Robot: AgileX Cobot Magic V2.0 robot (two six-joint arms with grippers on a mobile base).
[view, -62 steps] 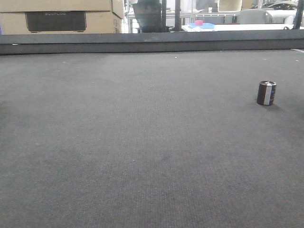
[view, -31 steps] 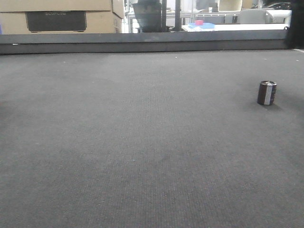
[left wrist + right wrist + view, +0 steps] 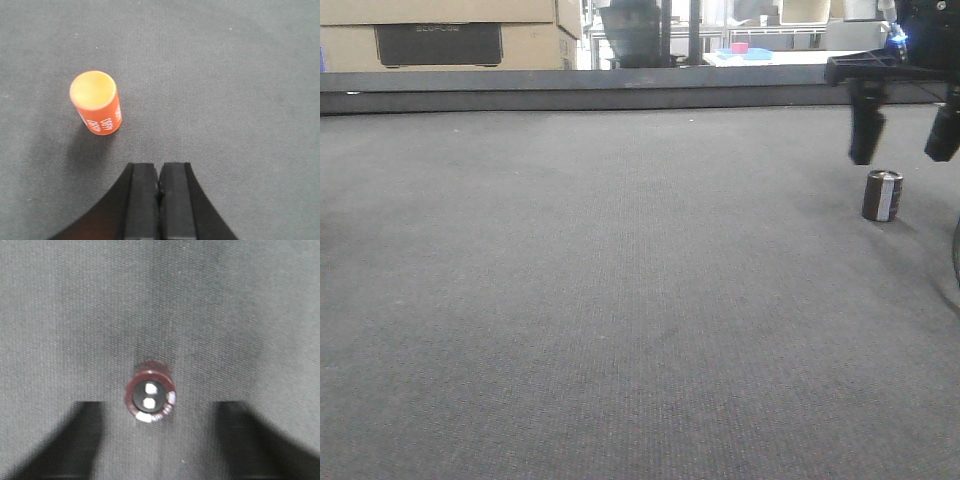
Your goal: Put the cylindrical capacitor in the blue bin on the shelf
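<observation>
Capacitor [image 3: 882, 195] seemingly under spread right pincer [image 3: 902, 152]

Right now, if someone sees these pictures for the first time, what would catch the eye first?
The open right gripper hangs above the capacitor, which stands upright on the grey mat at the far right. In the left wrist view, an orange cylinder stands alone on the mat, ahead and left of the shut left gripper.
</observation>
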